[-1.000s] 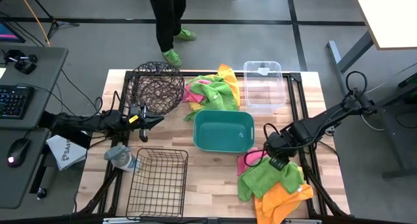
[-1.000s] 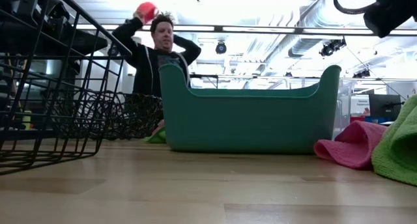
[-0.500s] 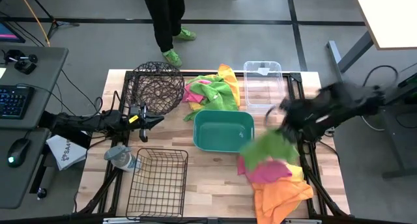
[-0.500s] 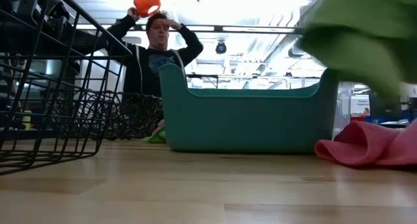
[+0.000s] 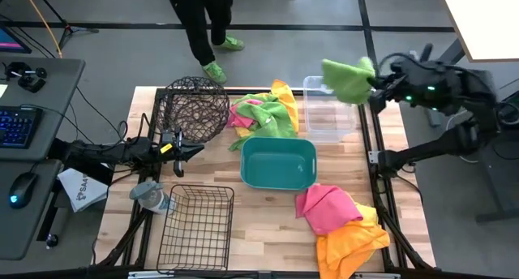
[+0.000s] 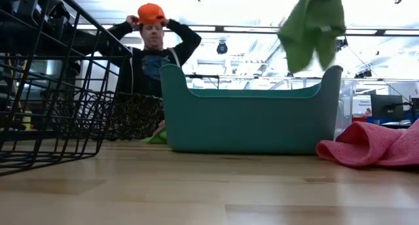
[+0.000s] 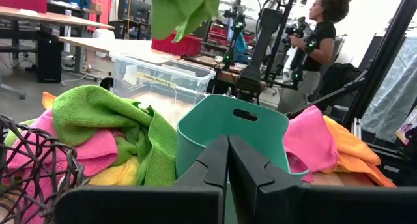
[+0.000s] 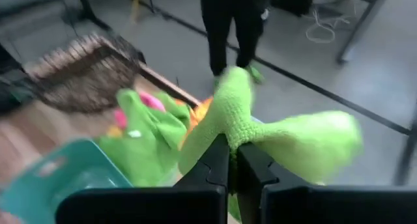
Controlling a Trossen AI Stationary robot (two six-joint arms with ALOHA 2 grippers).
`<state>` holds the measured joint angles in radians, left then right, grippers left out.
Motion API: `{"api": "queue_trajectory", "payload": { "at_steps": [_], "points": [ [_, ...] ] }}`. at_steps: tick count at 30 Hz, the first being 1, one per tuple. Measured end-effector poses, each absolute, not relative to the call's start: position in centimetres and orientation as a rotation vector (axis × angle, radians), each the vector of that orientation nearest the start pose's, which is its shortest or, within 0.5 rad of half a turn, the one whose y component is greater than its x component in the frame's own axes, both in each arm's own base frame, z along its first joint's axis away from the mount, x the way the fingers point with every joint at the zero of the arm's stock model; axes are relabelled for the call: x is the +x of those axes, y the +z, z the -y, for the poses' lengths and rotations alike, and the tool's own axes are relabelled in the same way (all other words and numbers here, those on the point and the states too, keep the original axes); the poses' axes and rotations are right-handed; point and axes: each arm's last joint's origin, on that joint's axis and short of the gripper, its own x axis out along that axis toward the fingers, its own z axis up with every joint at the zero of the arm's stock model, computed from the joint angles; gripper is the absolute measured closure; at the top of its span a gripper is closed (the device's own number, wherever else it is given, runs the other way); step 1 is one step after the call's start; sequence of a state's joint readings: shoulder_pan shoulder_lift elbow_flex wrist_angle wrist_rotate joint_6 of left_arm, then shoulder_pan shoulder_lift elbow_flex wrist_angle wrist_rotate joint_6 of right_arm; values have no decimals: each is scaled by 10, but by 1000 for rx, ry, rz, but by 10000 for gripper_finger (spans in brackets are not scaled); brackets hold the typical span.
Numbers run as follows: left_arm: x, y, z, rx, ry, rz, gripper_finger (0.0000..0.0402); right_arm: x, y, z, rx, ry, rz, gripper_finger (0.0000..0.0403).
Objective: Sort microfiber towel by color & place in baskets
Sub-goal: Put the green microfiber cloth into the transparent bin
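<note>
My right gripper point(image 5: 375, 80) is high over the table's far right, shut on a bright green towel point(image 5: 349, 78) that hangs in the air above the clear plastic bin point(image 5: 328, 109). The same towel shows in the low view point(image 6: 314, 25) and the left wrist view point(image 7: 186, 9). My left gripper point(image 5: 190, 152) waits shut beside the round dark wire basket point(image 5: 193, 109). A pink towel point(image 5: 324, 208) lies on an orange one point(image 5: 349, 242) at the near right. The teal tub point(image 5: 278, 161) stands mid-table. My right gripper pinches a bunched fold of the green towel point(image 8: 229, 123) between its two fingers, coming level from the table's right side. The towel is lifted clear of everything. It spreads and droops loosely past the fingertips point(image 8: 218, 152); one layer or several, I cannot tell.
A heap of green, pink, yellow and orange towels point(image 5: 263, 110) lies between the round basket and the clear bin. The rectangular black wire basket point(image 5: 195, 226) sits near left, a grey-blue plastic container point(image 5: 150, 196) beside it. A person point(image 5: 203, 27) stands beyond the far edge.
My right gripper rose from the near-right pile and swung toward the far edge, carrying the green towel with it. The towel left the pile and now hangs high over the clear bin. The pink towel beneath it lies uncovered on the orange one.
</note>
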<state>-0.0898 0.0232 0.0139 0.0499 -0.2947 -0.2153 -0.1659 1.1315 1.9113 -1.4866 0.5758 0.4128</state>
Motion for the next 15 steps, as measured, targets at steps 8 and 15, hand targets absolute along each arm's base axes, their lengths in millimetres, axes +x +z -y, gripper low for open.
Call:
{"api": "queue_trajectory", "payload": {
  "at_steps": [8, 15],
  "points": [
    [97, 171, 0, -222, 200, 62, 401, 161, 443, 74, 175, -724, -655, 402],
    [97, 171, 0, -222, 200, 62, 401, 160, 396, 114, 174, -822, -797, 403]
  ]
}}
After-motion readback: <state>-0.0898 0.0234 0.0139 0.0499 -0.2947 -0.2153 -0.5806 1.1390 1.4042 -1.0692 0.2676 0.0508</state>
